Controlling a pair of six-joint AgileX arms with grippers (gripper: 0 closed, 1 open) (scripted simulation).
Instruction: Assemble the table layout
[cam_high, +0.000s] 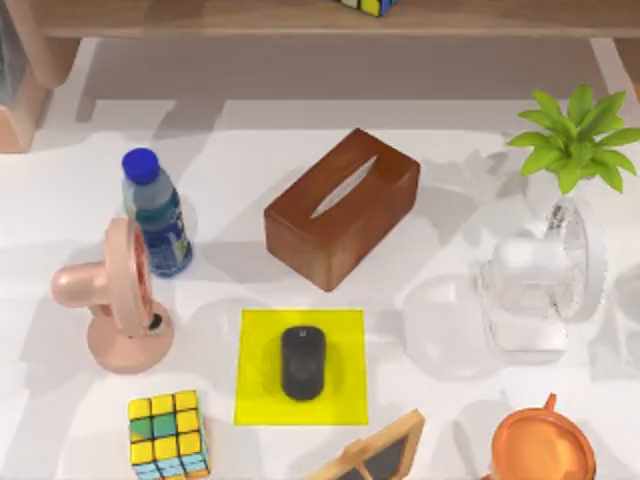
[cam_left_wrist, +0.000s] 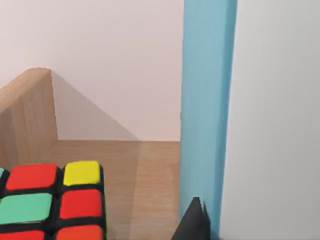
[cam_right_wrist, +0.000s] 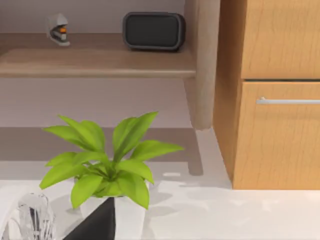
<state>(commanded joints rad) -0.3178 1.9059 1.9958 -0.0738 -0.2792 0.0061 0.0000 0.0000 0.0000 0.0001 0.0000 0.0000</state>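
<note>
Close to the left wrist camera, a colourful puzzle cube (cam_left_wrist: 50, 200) sits on the wooden shelf (cam_left_wrist: 150, 175). Below, the white table (cam_high: 450, 170) carries a black mouse (cam_high: 302, 362) on a yellow mat (cam_high: 345, 330), beside a wooden tissue box (cam_high: 342, 208). Whether either gripper is wide or narrow, I cannot tell.

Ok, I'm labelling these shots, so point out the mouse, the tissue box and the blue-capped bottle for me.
mouse (cam_high: 302, 362): top view, middle of its black back, on the yellow mat.
tissue box (cam_high: 375, 178): top view, brown lid beside the slot.
bottle (cam_high: 141, 165): top view, its blue cap.
</note>
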